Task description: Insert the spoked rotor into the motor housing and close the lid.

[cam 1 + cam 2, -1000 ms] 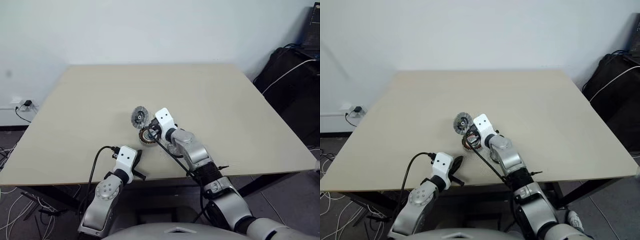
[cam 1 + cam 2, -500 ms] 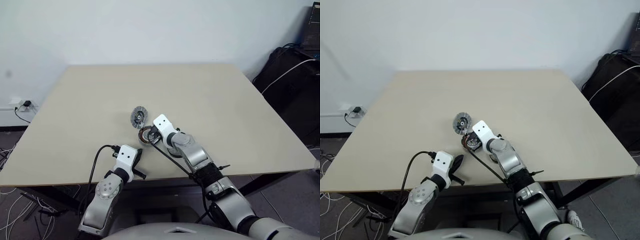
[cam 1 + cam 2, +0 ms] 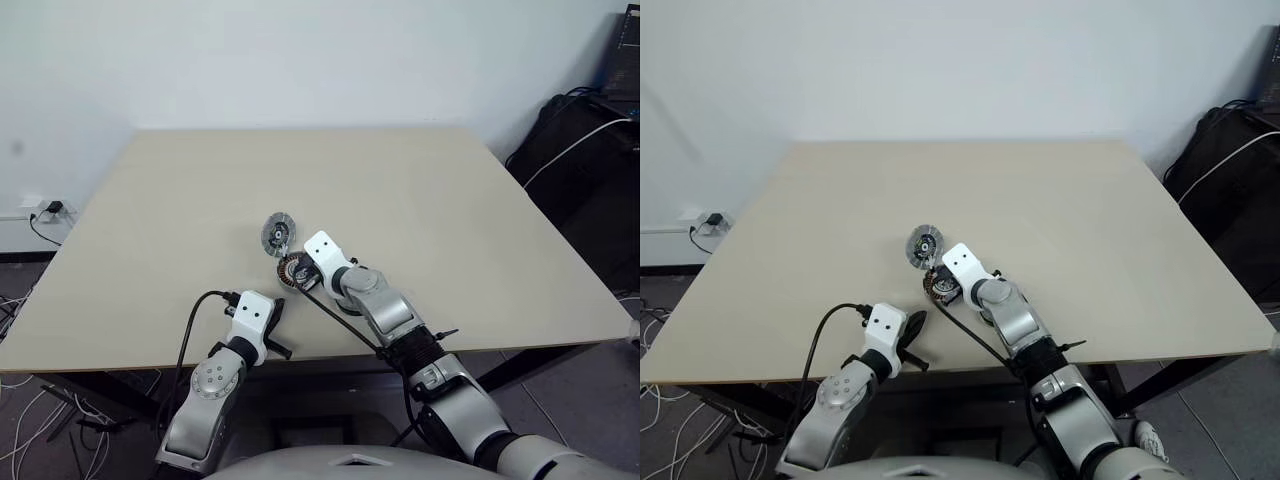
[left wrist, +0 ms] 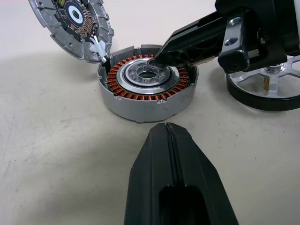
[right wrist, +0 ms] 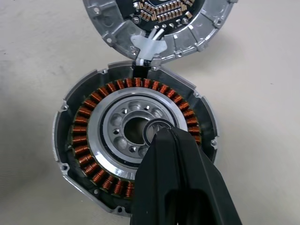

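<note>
Where right gripper [image 5: 161, 136] meets motor housing [image 4: 145, 82] — hub part-hidden.

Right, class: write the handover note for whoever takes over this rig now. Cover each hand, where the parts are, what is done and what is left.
Left hand: shut, empty, low over the table near its front edge, pointing at the motor housing.
Right hand: shut, its tip over the housing's hollow centre, at a small dark ring; whether it grips the ring is unclear.
Lid: open, leaning behind the housing, joined by white wires.
Spoked rotor: on the table beside the housing, behind the right hand.
Done: nothing inserted.
Left: put the rotor in, close the lid.
</note>
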You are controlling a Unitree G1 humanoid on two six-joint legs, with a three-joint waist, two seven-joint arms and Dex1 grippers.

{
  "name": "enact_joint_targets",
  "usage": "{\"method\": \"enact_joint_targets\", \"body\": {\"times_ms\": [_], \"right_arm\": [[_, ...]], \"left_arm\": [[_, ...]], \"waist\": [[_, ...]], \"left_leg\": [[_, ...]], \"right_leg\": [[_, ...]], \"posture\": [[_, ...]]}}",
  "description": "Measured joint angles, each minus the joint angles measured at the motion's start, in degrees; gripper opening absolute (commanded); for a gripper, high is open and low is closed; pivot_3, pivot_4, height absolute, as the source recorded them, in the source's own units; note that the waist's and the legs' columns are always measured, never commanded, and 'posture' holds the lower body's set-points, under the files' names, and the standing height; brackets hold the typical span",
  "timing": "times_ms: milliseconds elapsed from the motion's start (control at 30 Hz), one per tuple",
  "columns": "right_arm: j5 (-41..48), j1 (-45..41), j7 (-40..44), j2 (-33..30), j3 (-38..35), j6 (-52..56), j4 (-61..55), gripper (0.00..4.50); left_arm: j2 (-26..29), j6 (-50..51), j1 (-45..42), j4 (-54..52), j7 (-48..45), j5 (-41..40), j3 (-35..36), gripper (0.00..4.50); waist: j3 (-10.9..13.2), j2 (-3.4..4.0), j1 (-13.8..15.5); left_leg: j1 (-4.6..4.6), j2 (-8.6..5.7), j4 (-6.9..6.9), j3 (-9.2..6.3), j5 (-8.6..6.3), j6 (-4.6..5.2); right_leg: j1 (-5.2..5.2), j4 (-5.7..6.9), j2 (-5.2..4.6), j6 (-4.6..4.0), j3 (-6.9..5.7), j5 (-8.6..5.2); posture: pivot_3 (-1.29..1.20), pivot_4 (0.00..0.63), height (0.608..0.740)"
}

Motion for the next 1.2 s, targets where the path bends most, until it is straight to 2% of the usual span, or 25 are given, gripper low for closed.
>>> {"method": "enact_joint_targets", "body": {"times_ms": [533,1200], "right_arm": [[0.0,0.0,1.2,1.7,2.0,-0.5,0.3,0.02],[0.6,-0.1,1.3,1.8,0.0,-2.8,2.2,0.02]], "left_arm": [[-0.3,0.0,0.2,0.0,0.1,0.0,0.4,0.00],[-0.3,0.0,0.7,0.0,0.1,0.0,0.4,0.00]], "waist": [[0.0,0.00,0.0],[0.0,0.00,0.0]], "left_leg": [[0.00,0.00,0.00,0.00,0.01,-0.01],[0.00,0.00,0.00,0.00,0.00,-0.01]], "right_leg": [[0.00,0.00,0.00,0.00,0.00,0.00],[0.00,0.00,0.00,0.00,0.00,0.00]], "posture": [[0.00,0.000,0.740],[0.00,0.000,0.740]]}}
